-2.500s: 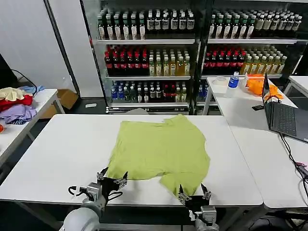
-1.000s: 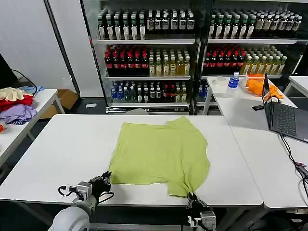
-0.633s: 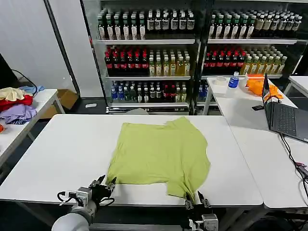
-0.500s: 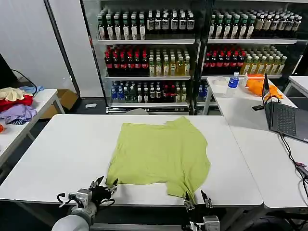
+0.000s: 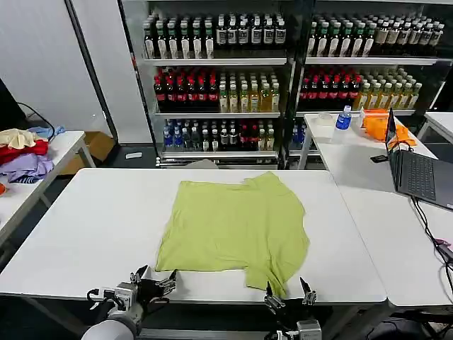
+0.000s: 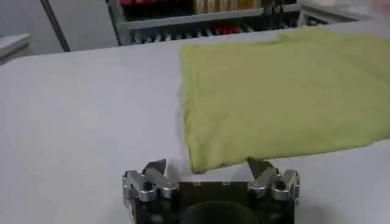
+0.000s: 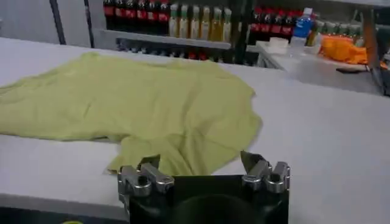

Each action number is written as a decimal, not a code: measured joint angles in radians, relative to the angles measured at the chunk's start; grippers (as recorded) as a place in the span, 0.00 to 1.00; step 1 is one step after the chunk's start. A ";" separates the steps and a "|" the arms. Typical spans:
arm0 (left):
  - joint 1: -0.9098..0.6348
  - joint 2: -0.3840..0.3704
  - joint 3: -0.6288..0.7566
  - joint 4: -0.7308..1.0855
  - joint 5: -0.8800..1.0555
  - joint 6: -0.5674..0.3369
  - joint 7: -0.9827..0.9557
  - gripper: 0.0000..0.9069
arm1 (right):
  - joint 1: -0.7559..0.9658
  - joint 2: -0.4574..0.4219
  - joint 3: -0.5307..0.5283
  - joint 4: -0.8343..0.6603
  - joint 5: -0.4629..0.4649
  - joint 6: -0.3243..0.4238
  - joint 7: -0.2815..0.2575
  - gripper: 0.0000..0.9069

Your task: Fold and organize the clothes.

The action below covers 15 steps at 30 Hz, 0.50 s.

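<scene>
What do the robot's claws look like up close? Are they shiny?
Yes. The left claw and the right claw each have two silver metal fingers with dark pointed tips, bolted with small screws onto a chunky black base. In the head view, thin black cables loop beside the left claw, which sits on a rounded grey arm, and the right claw has the same silver-and-black look.

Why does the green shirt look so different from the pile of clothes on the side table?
The green shirt is one garment spread nearly flat on the middle table; the pile of clothes is several garments bunched in a heap on the side table. The shirt is one lime colour; the pile mixes red, purple and cream. The left pincer and right pincer sit open by the shirt's near edge, none by the pile. Both are soft cloth.
</scene>
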 measured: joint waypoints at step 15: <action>-0.022 -0.006 0.010 0.018 -0.023 -0.001 0.010 0.02 | 0.029 0.005 -0.015 -0.052 0.071 -0.013 0.002 0.00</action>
